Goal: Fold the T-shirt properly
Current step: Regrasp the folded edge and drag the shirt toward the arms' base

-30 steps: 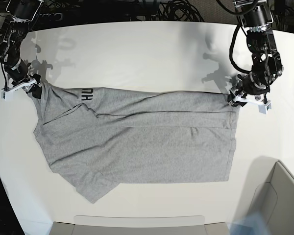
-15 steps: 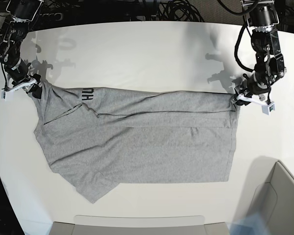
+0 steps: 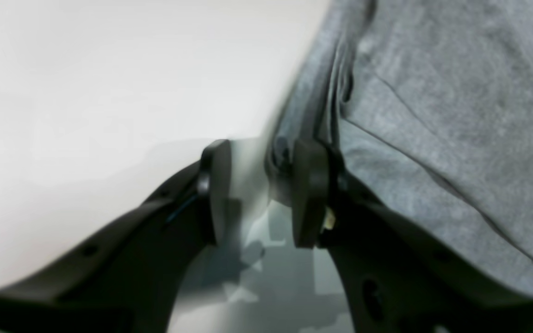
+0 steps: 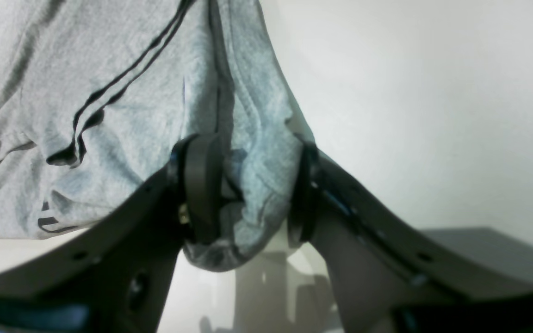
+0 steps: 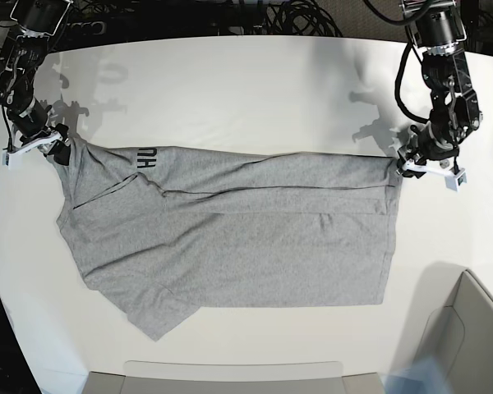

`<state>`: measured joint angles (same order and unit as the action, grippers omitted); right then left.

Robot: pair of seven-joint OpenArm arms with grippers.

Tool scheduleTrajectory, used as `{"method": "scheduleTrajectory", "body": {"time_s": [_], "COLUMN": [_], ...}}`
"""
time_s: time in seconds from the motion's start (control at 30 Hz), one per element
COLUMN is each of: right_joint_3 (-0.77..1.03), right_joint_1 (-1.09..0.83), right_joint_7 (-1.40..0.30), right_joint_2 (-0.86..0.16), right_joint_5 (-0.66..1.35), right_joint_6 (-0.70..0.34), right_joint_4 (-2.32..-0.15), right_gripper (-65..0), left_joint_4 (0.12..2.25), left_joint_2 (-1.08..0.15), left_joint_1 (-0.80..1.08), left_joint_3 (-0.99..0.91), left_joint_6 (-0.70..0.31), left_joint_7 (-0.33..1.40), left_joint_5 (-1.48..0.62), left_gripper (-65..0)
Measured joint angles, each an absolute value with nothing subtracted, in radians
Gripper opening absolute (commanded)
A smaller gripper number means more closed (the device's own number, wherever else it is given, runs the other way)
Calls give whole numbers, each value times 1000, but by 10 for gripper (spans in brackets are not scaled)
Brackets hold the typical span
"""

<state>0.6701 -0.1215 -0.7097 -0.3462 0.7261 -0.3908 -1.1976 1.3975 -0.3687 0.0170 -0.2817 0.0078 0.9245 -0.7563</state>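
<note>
T-shirt point(image 5: 230, 238) looks soft, light, floppy, will sag w/o support; both jaws part open w/ cloth bunched between, so re-pinch at far-edge corners, flat on counter point(image 5: 230, 90).

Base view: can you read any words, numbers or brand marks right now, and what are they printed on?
"HU": black block capitals, turned sideways, on the T-shirt at its folded top edge near the right claw; the rest of the lettering is folded under.
Right wrist view: black fragments on the cloth, too partial to read.
Left wrist view: no text.
Table: no text.
</note>
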Motion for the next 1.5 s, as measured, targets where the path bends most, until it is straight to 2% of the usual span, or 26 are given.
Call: {"method": "scheduleTrajectory", "body": {"time_s": [0.2, 0.53, 0.6, 0.7, 0.8, 0.83, 1.1, 1.2, 1.5], "right_joint_3": [670, 625, 614, 594, 591, 593, 592, 591, 584], "right_joint_1": [-121, -119, -119, -119, -105, -102, -110, -133, -292], "right_joint_7": [-710, -701, -698, -691, -715, -717, -731, -729, -736], "right_joint_2": [-346, -352, -353, -355, -361, -363, -418, -423, -414], "right_joint_5": [727, 730, 728, 728, 711, 709, 704, 709, 708], "right_joint_6": [-391, -391, -391, -391, -392, -392, -393, -392, -397], "right_joint_4": [-1198, -1200, -1200, -1201, -1195, -1194, -1191, -1198, -1391], "right_gripper": [-414, -414, -425, -499, -642, -650, -650, -650, -650], "left_joint_4": [1398, 1327, 1326, 1322, 1319, 1320, 1355, 1404, 1505], "left_joint_2": [-366, -376, -372, -373, -377, -377, -374, -363, -374], "left_joint_1": [17, 1, 2, 3, 3, 6, 50, 102, 247], "left_joint_3": [-282, -182, -182, -186, -186, -186, -194, -273, -353], "left_joint_6": [4, -11, -6, -4, 0, -1, -15, -15, -11], "left_joint_7": [923, 877, 872, 870, 877, 877, 871, 904, 904], "left_joint_5": [-900, -933, -933, -932, -926, -918, -804, -812, -793], "left_gripper": [-421, -421, -447, -528, -646, -650, -650, -650, -650]}}
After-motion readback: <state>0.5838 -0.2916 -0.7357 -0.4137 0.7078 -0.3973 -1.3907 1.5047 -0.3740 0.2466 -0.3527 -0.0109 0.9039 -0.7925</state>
